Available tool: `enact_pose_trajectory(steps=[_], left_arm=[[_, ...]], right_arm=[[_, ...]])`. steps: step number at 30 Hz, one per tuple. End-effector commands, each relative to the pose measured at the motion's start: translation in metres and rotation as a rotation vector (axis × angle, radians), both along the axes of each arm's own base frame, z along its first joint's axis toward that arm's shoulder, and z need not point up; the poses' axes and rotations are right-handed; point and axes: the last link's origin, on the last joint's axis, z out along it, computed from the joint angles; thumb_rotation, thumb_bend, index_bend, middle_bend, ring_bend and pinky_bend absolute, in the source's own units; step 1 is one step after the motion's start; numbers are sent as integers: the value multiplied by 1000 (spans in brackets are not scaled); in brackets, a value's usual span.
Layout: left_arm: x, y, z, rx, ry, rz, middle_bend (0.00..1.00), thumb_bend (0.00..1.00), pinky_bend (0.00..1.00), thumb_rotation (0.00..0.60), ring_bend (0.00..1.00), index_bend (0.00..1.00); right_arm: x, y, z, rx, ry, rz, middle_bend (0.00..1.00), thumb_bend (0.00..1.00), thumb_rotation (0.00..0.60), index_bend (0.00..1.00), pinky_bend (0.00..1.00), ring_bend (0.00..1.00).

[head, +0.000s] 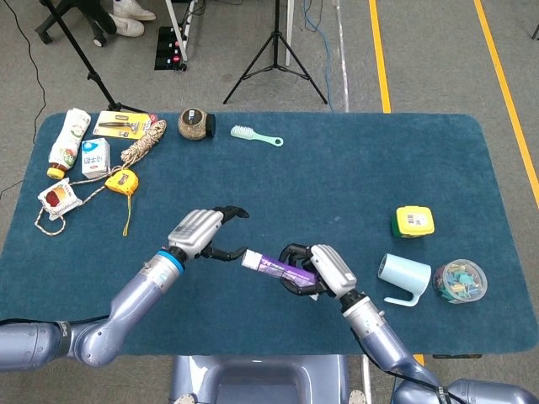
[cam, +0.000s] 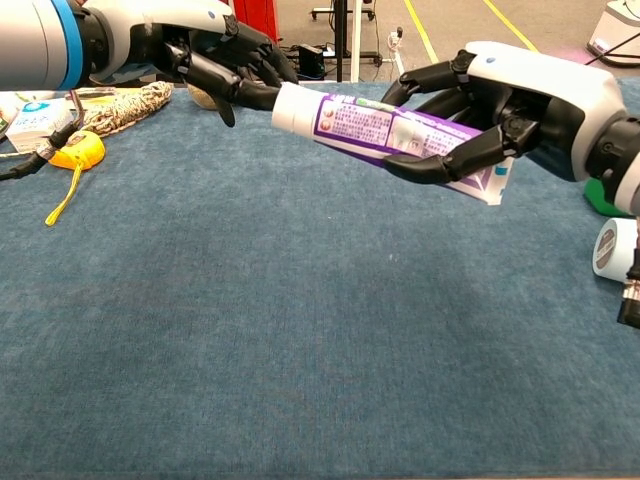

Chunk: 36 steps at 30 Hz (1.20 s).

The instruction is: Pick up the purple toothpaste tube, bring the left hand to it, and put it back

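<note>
left robot hand: silver back, black fingers, blue ring at wrist
right robot hand: silver back, black fingers
arms: shiny grey-blue

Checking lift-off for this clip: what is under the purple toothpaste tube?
Only bare blue table cloth lies under the purple toothpaste tube, held clear above it by the right hand. Its fingers cover part of the tube's underside.

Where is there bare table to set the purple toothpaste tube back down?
The widest bare patch is mid-table, between the mint brush at the back, the yellow box to the right and the right hand holding the purple toothpaste tube. The strip under the tube is bare too. The back-left corner is crowded: rope, tape measure, bottle.
</note>
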Motion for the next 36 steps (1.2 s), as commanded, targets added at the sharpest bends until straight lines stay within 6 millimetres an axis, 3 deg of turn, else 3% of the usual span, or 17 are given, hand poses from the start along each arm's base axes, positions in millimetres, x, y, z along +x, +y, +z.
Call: enact_pose_trajectory(steps=[1, 4, 10, 13, 23, 36], left_arm=[[-1, 3, 5, 11, -40, 13, 226, 207, 313, 379, 216, 198], [-2, 5, 10, 15, -83, 24, 226, 207, 313, 339, 218, 209], [2, 5, 6, -11, -221, 56, 218, 181, 314, 81, 213, 211], [5, 5, -1, -52, -270, 74, 173, 147, 314, 2, 175, 187], [20, 8, -22, -137, -385, 100, 72, 99, 252, 0, 62, 104], [36, 7, -29, -202, -497, 130, 63, 76, 233, 0, 33, 98]], right_arm=[[-1, -1, -2, 24, -10, -17, 943, 387, 600, 801, 886, 1000], [-2, -2, -3, 42, -23, -32, 943, 388, 600, 801, 886, 1000], [0, -4, -8, 84, -67, -64, 943, 388, 600, 801, 886, 1000], [2, -6, -9, 100, -82, -73, 943, 387, 600, 801, 886, 1000], [14, -10, -11, 151, -131, -91, 943, 388, 600, 801, 886, 1000], [20, -13, -14, 180, -170, -109, 943, 388, 600, 801, 886, 1000]])
